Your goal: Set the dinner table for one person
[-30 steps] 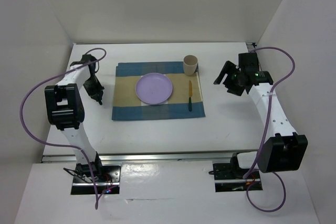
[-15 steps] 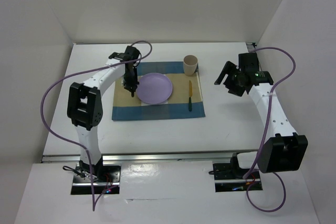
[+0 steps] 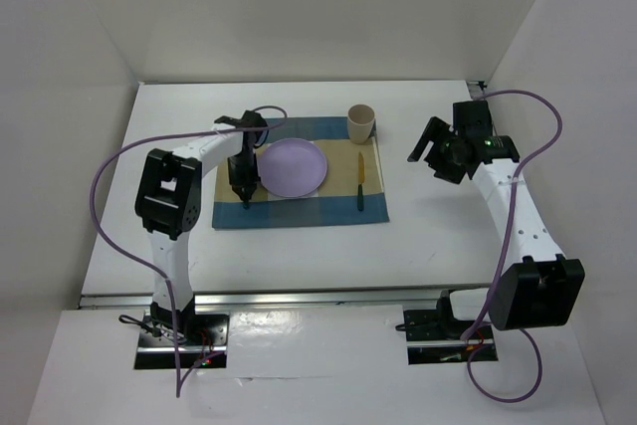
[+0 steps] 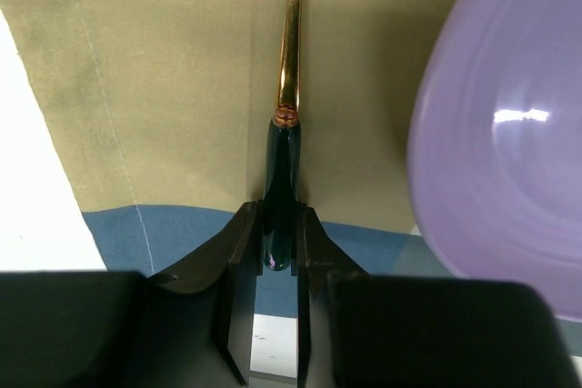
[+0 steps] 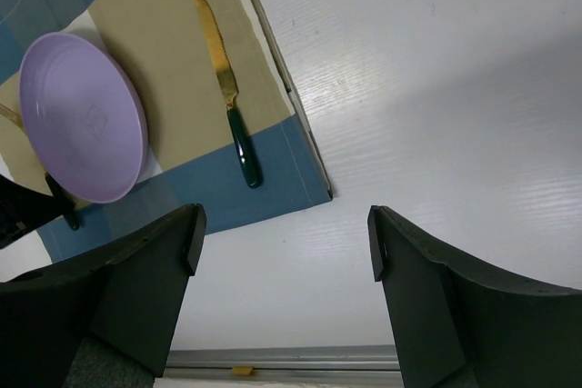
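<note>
White walls (image 3: 328,7) box a white counter (image 3: 299,256) carrying a striped mat (image 3: 299,208). The left arm (image 3: 204,151) bends over the mat's left side, jaws clamping a green-handled utensil (image 4: 280,179) beside the plate (image 3: 292,167). The right arm (image 3: 518,211) hovers right of it, jaws spread, empty.

I see the placemat (image 3: 299,211) on the dinner table (image 3: 299,256); the plate (image 3: 292,167) sits on it, the knife (image 3: 360,182) to its right, the cup (image 3: 360,123) behind the knife, a utensil (image 4: 287,111) left.
</note>
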